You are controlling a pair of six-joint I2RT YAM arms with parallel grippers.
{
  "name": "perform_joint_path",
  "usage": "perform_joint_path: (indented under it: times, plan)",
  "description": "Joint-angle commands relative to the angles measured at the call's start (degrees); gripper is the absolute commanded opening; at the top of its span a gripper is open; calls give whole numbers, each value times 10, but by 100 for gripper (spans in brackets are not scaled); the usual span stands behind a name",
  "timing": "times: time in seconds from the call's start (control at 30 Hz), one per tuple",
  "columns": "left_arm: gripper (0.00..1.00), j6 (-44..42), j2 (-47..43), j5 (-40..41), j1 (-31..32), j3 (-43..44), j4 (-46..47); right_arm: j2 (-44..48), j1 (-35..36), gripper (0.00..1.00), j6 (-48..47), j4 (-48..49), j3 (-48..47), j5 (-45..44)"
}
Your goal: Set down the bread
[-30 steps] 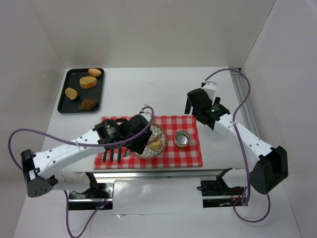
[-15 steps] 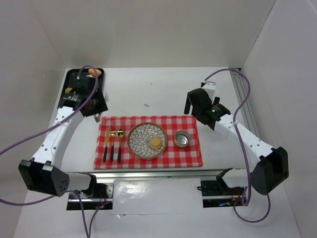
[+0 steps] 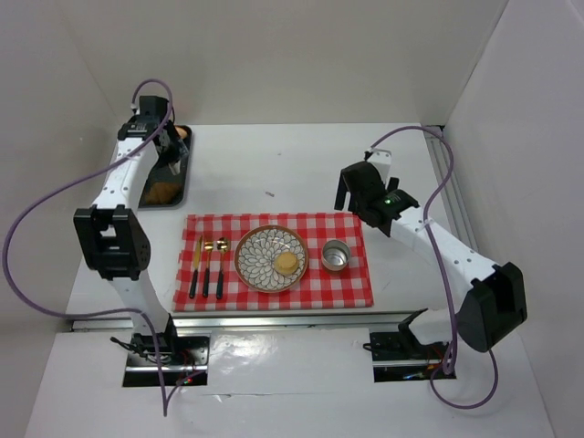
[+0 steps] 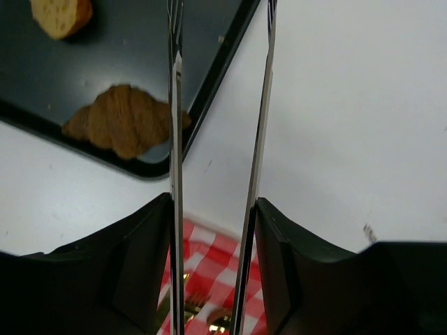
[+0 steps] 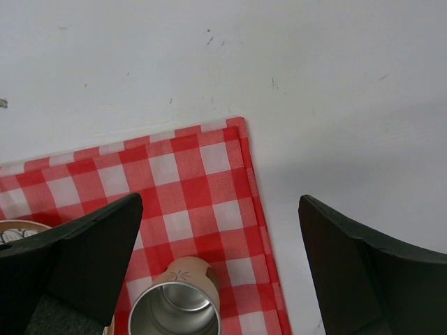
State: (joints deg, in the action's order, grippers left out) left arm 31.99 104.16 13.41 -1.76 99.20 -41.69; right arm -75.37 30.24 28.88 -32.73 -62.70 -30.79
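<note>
Item 1, left gripper (image 4: 222, 21) (image 3: 168, 151): I read its two thin blade fingers (image 4: 174, 139) as parted with a clear gap, and nothing lies between them. It hangs over the right edge of the tray. In the wrist view, one blade crosses the croissant's end and the other lies over bare table. I cannot tell whether either blade touches anything.

Item 2, tray (image 4: 209, 91) (image 3: 187, 173): black, at the far left of the table (image 3: 274, 164), partly covered by the left arm from above. It holds:
- croissant (image 4: 119, 129) (image 3: 162, 192), at the near end, close to the rim;
- cut bread piece (image 4: 59, 14), further in;
- bun (image 3: 182, 133), at the far end, half hidden by the arm.

Item 3, right gripper (image 5: 218, 202) (image 3: 351, 193): dark fingers spread wide and holding nothing, above the far right corner of the cloth.

Item 4, cloth (image 3: 351, 283) (image 5: 188, 167): red and white check, laid flat at the near centre of the table. On it, left to right:
- cutlery (image 3: 208, 269), three gold pieces with dark handles, side by side;
- plate (image 3: 248, 251), round and patterned, carrying one bread round (image 3: 287, 263) on its right half;
- cup (image 3: 336, 255) (image 5: 174, 307), metal, upright, just beside the plate.
</note>
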Motion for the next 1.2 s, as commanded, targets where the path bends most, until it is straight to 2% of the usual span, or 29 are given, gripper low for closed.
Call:
perform_joint_path:
  times: [0.0, 0.17, 0.33, 0.77, 1.17]
  plan:
    - [61, 11, 48, -18, -11, 92, 21, -29, 4, 100, -2, 28, -22, 1]
    - [59, 11, 142, -18, -16, 199, 15, -57, 4, 100, -2, 28, -42, 8]
    - [59, 11, 218, -27, -28, 256, 15, -63, 4, 100, -2, 21, -42, -6]
    - [57, 17, 288, -11, -28, 322, 16, -63, 4, 100, -2, 14, -37, -6]
    - [56, 17, 313, -13, -28, 341, 21, -79, 4, 100, -2, 8, -42, -6]
